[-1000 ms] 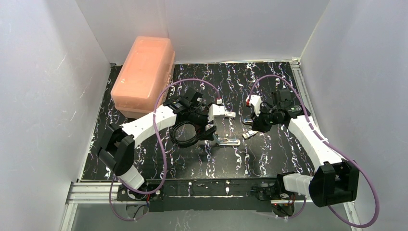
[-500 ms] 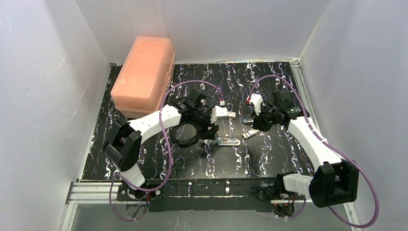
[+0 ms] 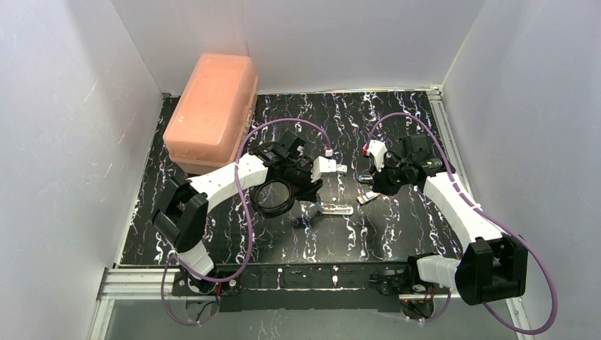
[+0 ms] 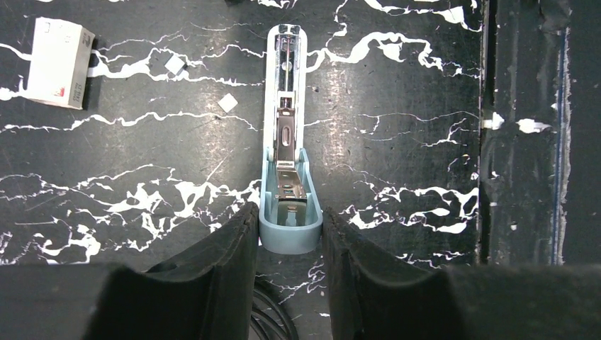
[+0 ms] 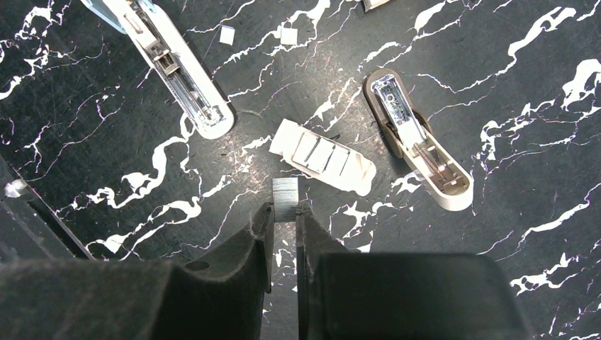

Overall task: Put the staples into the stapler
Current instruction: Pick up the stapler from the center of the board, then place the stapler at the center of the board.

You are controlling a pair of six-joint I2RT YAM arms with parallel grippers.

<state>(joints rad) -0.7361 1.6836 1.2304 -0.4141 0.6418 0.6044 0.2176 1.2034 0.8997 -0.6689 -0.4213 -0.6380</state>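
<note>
Now my left gripper (image 4: 288,219) has closed in from a wide spread. Its pads sit against both sides of the rounded near end of the stapler (image 4: 286,142), at the lower middle of the left wrist view, so I judge it clamped there. The stapler has not shifted: it lies open and flat on the table (image 4: 425,106), silver channel up, running toward the top of that frame. That steadies the channel and leaves it exposed for loading. My right gripper (image 5: 285,212) is unchanged, pinched on the staples (image 5: 285,197), a short silvery strip poking past the fingertips at the centre of the right wrist view. The strip is well apart from the stapler, which lies in that frame's upper left. Just beyond the strip lies an off-white slotted piece (image 5: 322,157), with a beige stapler-like piece (image 5: 418,145) to its right. Next, I judge, the strip must cross to the channel. The small white block (image 4: 57,62), upper left of the left wrist view, carries print and a red mark too small to read.
</note>
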